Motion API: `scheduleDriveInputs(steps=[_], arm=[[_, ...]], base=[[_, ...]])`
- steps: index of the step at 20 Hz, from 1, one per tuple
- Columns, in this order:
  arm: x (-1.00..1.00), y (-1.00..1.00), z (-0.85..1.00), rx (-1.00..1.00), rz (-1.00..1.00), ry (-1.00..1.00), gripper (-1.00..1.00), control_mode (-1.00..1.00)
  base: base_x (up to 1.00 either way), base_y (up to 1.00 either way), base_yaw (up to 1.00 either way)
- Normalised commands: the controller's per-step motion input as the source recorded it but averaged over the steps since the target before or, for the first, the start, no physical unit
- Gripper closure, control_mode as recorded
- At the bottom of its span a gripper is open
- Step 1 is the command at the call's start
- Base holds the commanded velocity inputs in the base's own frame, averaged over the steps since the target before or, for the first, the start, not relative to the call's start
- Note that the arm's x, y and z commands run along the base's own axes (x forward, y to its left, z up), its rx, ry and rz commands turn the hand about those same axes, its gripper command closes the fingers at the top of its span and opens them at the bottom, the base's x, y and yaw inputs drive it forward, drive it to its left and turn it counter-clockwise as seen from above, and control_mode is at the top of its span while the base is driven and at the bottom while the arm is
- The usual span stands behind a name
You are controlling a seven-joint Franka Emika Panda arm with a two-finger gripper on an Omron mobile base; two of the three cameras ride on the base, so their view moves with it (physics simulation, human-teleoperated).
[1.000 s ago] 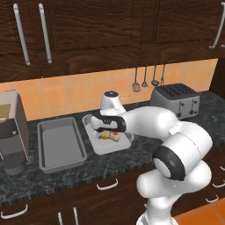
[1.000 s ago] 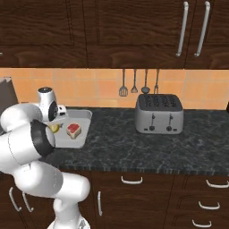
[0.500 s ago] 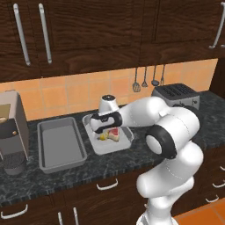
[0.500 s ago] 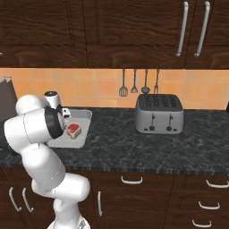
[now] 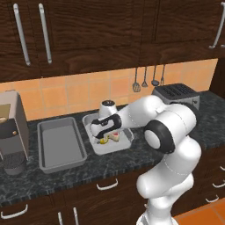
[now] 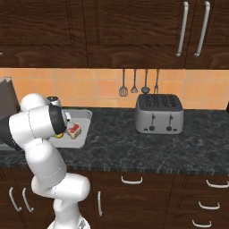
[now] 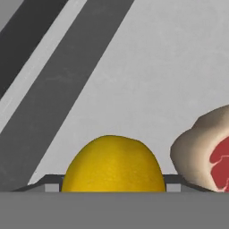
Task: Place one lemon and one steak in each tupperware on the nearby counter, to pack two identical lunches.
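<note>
The end effector [image 5: 105,137] is low inside the lighter tray [image 5: 127,141], its fingers on both sides of a lemon [image 7: 112,163]; if it squeezes or only surrounds it, I cannot tell. A steak [image 7: 208,153] lies just beside. Lifting could knock the steak or let the round lemon slip. The darker tray [image 5: 61,147] on the tabletop [image 5: 101,167] is empty.

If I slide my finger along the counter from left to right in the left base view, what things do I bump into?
Coffee machine → darker tupperware → lighter tupperware, holding a lemon and a steak under the gripper → toaster.
</note>
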Motion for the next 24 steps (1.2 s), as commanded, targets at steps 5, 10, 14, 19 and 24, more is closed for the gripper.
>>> scheduleDriveInputs(steps=[5, 10, 14, 19, 24], arm=[[0.45, 0.06, -0.16, 0.01, 0.01, 0.0, 1.0, -1.0], [0.1, 0.0, 0.03, 0.0, 0.0, 0.0, -1.0, -1.0], [0.0, 0.0, 0.24, -0.04, 0.0, 0.0, -1.0, -1.0], [-0.13, 0.0, 0.54, -0.05, 0.0, 0.0, -1.0, -1.0], [-0.21, -0.01, 0.35, -0.03, 0.0, 0.0, -1.0, -1.0]], base=[[0.0, 0.0, 0.0], [0.0, 0.0, 0.0], [0.0, 0.0, 0.0], [0.0, 0.0, 0.0], [0.0, 0.0, 0.0]])
